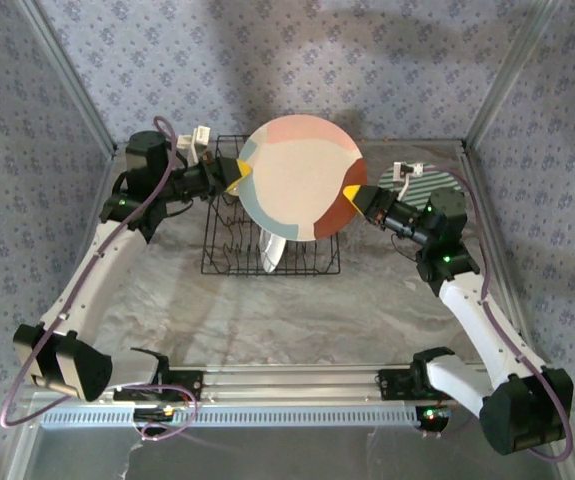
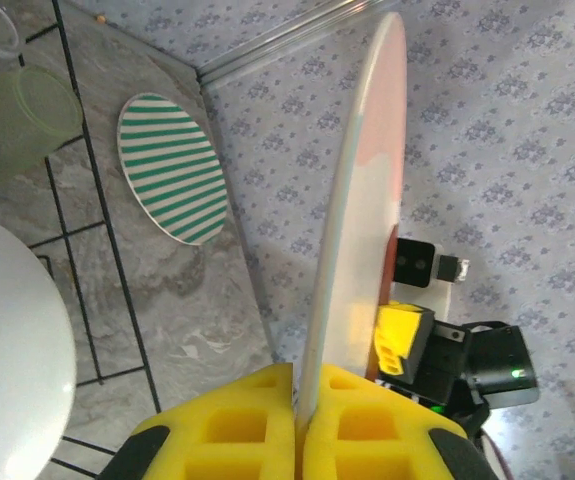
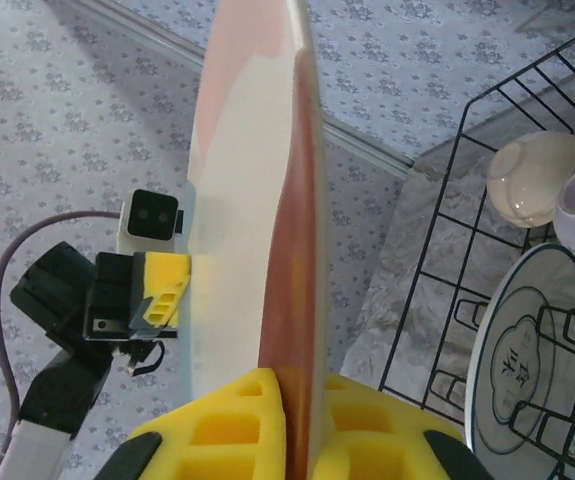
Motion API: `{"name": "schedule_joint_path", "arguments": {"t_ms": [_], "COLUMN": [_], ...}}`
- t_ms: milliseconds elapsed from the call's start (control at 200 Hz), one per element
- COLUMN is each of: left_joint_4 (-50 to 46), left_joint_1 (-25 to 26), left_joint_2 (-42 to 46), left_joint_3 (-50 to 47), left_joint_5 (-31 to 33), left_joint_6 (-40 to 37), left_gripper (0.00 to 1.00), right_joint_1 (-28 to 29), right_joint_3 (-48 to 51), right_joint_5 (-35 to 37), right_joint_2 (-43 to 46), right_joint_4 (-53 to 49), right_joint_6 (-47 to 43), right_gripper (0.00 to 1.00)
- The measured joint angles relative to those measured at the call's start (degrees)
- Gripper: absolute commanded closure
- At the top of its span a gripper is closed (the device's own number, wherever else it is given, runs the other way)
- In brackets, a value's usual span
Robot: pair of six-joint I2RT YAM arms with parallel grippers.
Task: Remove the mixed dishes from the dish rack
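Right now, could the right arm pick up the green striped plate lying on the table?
Probably not yet: the right claw is shut on the rim of the colour-block plate, which the left claw also grips. The striped plate lies close beside that arm, though.

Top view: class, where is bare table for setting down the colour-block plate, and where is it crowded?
The widest bare patch of table lies in front of the dish rack, between the two arms and the near rail. Crowded: right of the rack, with the green-striped plate and right arm; left of it, the left arm.
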State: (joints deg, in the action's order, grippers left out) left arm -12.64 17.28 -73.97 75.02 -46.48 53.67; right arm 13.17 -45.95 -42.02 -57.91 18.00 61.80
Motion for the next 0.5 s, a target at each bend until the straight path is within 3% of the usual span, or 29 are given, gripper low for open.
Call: {"name": "schedule_joint_path", "arguments": {"t_ms": [150,380,500], "left_joint_4": [-0.46,-2.45,-2.62], "left_joint_1": [-0.04,0.09,0.09], "left_joint_2": [0.00,0.42,2.75], "left_joint_3": [-0.33,-1.09,-2.51], "left_joint_5": [0.76,1.14,1.44], "left_joint_6": [-1.36,-2.27,-3.30], "left_gripper": [0.75,0.02,0.01], "right_joint_1": [0.00,-0.98,-2.73], "right_joint_3": [-0.44,-1.25,-1.25], "right_joint_5": [-0.24,-0.79,-0.39], "right_joint_2": [0.02,0.13,-0.17], "right_joint_4": [-0.15,-2.78,-4.26], "right_joint_6": [-0.04,-4.63,-5.33], "right_gripper": [1.00,1.00,1.00]}}
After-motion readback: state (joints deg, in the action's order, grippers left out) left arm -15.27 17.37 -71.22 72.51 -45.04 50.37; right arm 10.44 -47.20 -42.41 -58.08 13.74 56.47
